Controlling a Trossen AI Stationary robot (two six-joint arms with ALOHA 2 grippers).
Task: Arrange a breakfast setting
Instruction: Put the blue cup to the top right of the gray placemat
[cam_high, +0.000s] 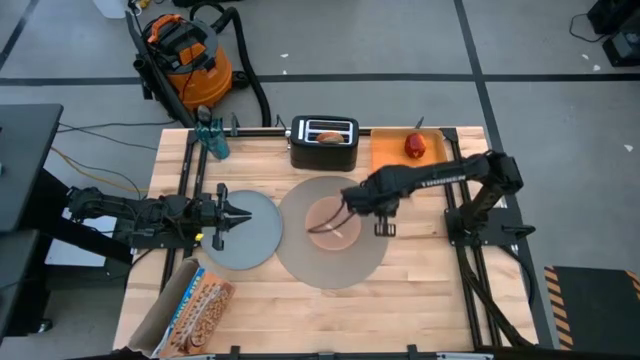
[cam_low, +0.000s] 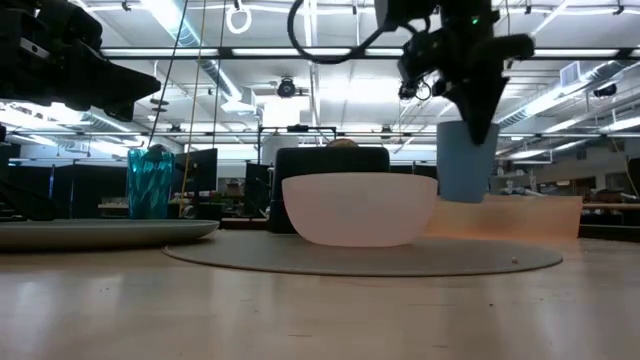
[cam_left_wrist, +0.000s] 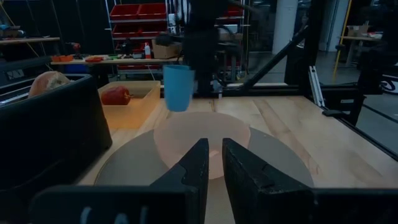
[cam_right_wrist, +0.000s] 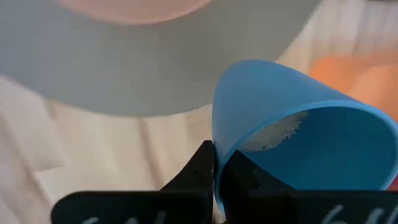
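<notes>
Pale wooden tabletop (cam_high: 420, 300) carries everything here, with the large grey round mat (cam_high: 305, 250) lying near its middle. Beside the mat, touching or nearly touching its edge, sits the smaller grey-blue plate (cam_high: 255, 240). At the far edge stands the black toaster (cam_high: 324, 150) with the round bagel (cam_high: 328, 137) poking from its slot, and next to it the orange tray (cam_high: 390, 150) holds the red apple (cam_high: 417, 146). On the mat rests the translucent pink bowl (cam_low: 358, 208). The right gripper (cam_right_wrist: 216, 163) hangs above the mat's edge by the bowl, fingers pinched on the rim of the small blue cup (cam_low: 461, 160), which is lifted clear of the tabletop. The left gripper (cam_left_wrist: 211, 163) hovers over the plate, fingers nearly closed with only a narrow gap and nothing between them.
</notes>
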